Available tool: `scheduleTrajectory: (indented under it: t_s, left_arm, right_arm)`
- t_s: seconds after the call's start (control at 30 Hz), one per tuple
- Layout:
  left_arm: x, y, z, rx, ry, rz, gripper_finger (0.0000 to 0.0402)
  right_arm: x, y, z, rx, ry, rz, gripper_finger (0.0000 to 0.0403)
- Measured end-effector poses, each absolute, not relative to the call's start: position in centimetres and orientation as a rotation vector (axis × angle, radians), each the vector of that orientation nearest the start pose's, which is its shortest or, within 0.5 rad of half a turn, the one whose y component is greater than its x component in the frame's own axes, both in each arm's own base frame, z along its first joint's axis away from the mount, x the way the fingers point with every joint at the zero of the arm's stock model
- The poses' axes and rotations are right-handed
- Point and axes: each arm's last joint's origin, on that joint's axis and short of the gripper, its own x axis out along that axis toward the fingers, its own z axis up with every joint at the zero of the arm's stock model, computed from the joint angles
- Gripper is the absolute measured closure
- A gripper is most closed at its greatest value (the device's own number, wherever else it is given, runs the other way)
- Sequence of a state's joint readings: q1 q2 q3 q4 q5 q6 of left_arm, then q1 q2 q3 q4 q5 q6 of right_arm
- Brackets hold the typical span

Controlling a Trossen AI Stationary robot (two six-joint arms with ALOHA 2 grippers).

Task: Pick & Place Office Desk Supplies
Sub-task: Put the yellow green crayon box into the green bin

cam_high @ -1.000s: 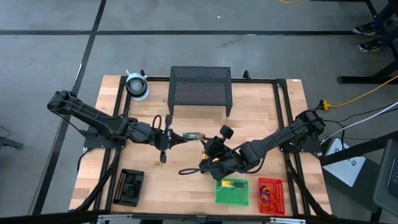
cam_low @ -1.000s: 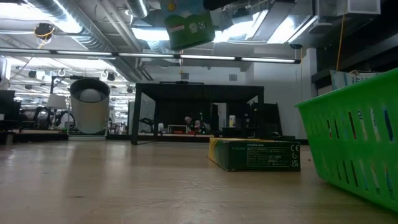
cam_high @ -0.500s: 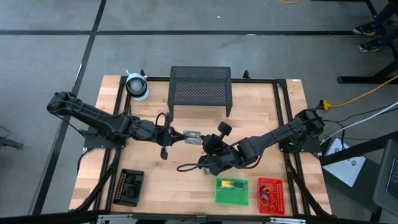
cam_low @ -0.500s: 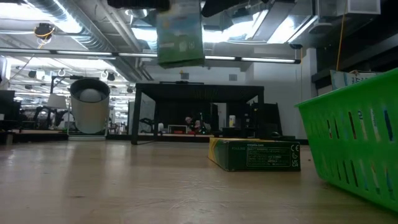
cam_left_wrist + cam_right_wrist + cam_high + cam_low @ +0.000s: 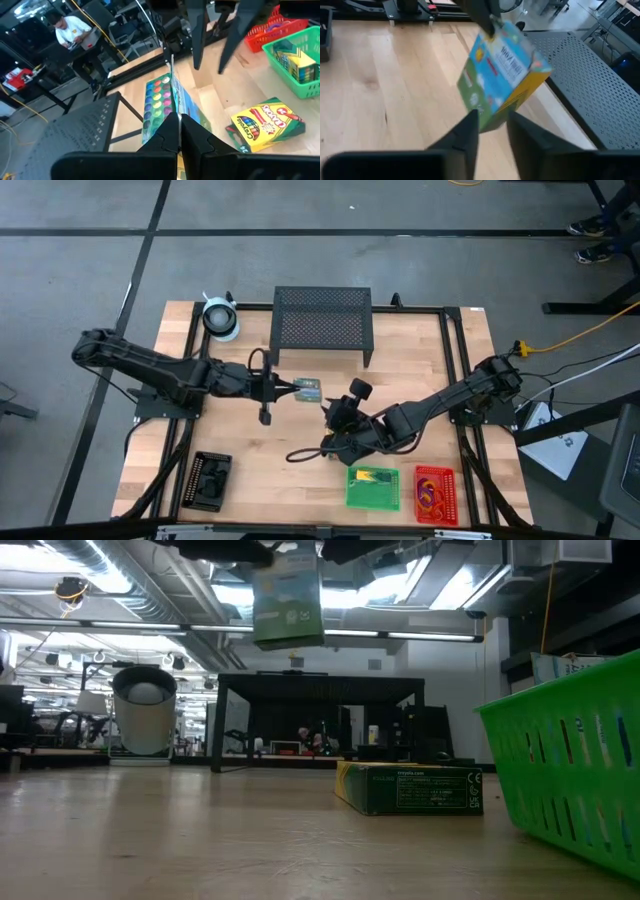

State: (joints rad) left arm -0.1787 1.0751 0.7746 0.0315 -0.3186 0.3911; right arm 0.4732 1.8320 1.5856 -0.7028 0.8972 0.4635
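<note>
Item, high view: a small green-white card box [image 5: 308, 389] is held in the air over the middle of the wooden bench [image 5: 440, 380], just in front of the large black mesh stand [image 5: 322, 328], by the left gripper [image 5: 285, 388], whose jaws are clamped shut on it. The right gripper [image 5: 335, 412] is found near the box but apart from it, toward the front edge. A second ago the box lay between the two grippers; it has since been drawn back and leftward with the left arm, so a hand-over from left to right is judged still to come. The green slotted plastic tray [image 5: 372, 487] and red slotted plastic tray [image 5: 436, 492] are noted at the front right corner, the black tray [image 5: 210, 480] at the front left. Item, low view: the box [image 5: 288, 606] is seen hanging high and nearly upright, where it was tilted before; the yellow-green crayon box [image 5: 410, 789] lies flat on the bench beside the green tray. Item, left wrist view: the box is pinched edge-on between the closed fingers [image 5: 165, 137]. Item, right wrist view: the right fingers [image 5: 470, 130] are parted with a plain gap, nothing being gripped, the box hanging just beyond them. Placement is not yet done; a tray remains to be reached.
</note>
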Motion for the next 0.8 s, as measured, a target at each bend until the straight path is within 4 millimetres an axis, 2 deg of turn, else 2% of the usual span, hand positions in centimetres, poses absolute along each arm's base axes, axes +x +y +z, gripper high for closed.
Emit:
scheduleTrajectory:
  t_s: [0.2, 0.37, 0.53, 0.8]
  left_arm:
    - [22.3, -3.4, 30.4, 0.465, 0.268, 0.066, 0.04]
    - [21.0, -4.0, 31.4, 0.475, 0.215, 0.012, 0.04]
    - [19.8, -4.5, 32.3, 0.52, 0.148, -0.069, 0.04]
    - [19.1, -5.4, 32.7, 0.543, 0.094, -0.179, 0.04]
  right_arm:
    - [35.8, 15.7, 28.9, -0.136, 0.583, -0.582, 0.0179]
    - [36.5, 16.0, 29.0, -0.07, 0.512, -0.576, 0.012]
    - [37.9, 16.8, 28.6, -0.021, 0.382, -0.458, 0.0107]
    - [38.6, 16.9, 28.6, -0.006, 0.262, -0.391, 0.0125]
